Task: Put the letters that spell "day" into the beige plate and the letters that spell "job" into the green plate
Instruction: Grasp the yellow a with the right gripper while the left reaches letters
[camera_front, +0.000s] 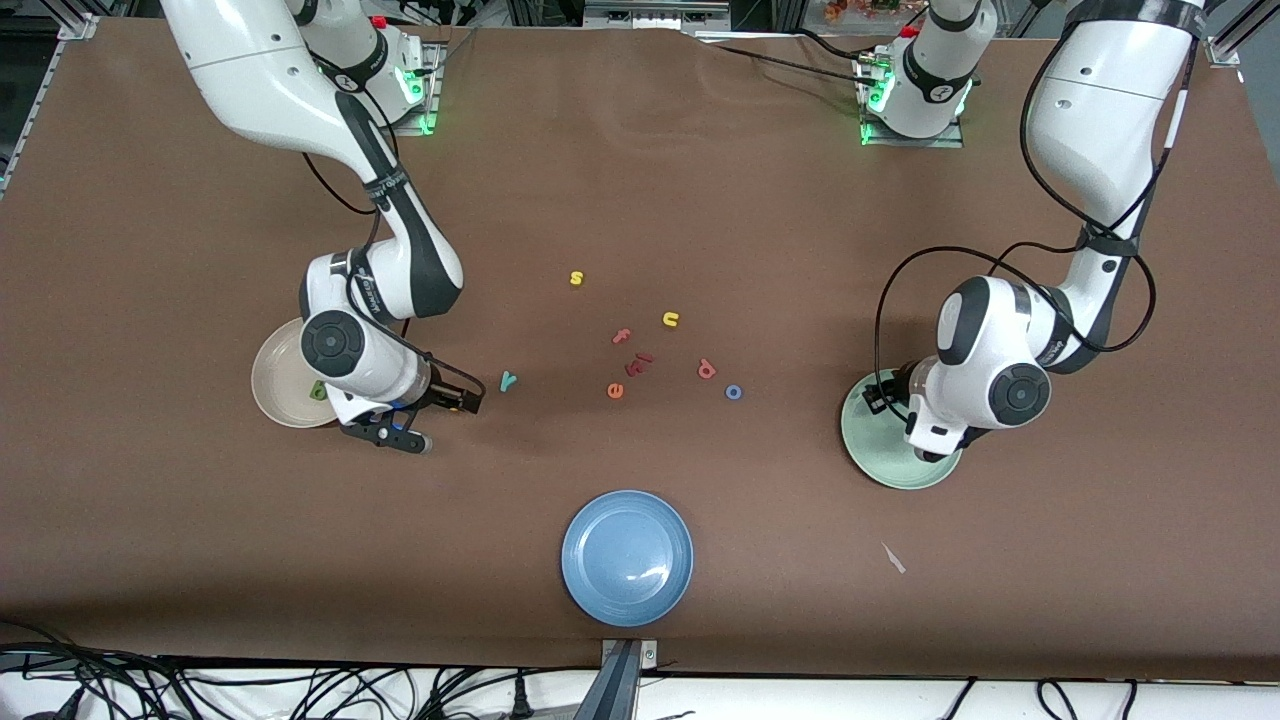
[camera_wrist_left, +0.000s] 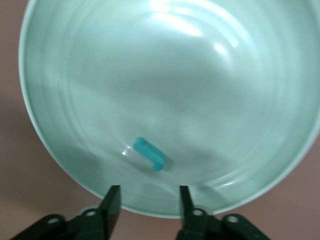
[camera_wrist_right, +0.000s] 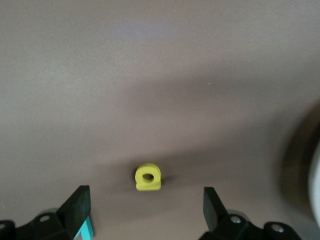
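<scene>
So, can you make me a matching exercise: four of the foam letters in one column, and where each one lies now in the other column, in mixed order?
Letters:
1. teal hooked letter
2. green letter
3. yellow looped letter
4. blue ring letter

Places:
A. in the beige plate
B. on the table, under the open right gripper
C. in the green plate
D. on the table, beside the red-pink letter

Pairs: 1-C, 2-A, 3-B, 4-D
</scene>
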